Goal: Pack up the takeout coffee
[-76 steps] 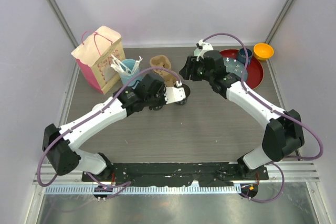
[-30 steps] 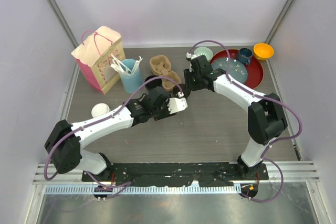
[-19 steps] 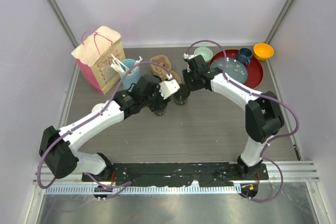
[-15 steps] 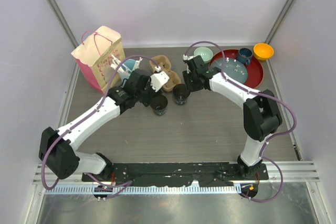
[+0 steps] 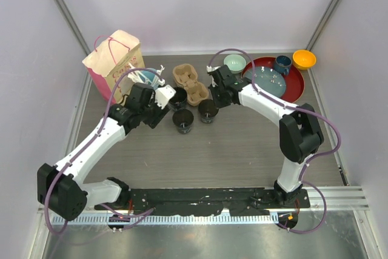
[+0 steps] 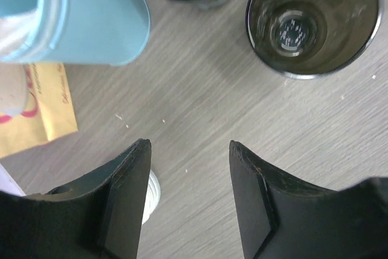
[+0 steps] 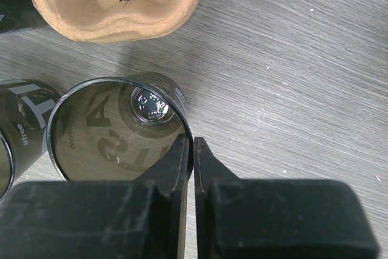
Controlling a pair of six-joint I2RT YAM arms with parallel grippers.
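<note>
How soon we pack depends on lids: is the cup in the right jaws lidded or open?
Open: the right wrist view looks into the cup, down to its bottom.

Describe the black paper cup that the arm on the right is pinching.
The black paper cup stands upright on the grey wood-grain table, lidless, its round mouth open. Its glossy dark inside shows pale lettering and looks empty. The right gripper is shut on its rim, one finger inside, one outside. Another black cup stands close beside it, a brown pulp carrier just beyond.
</note>
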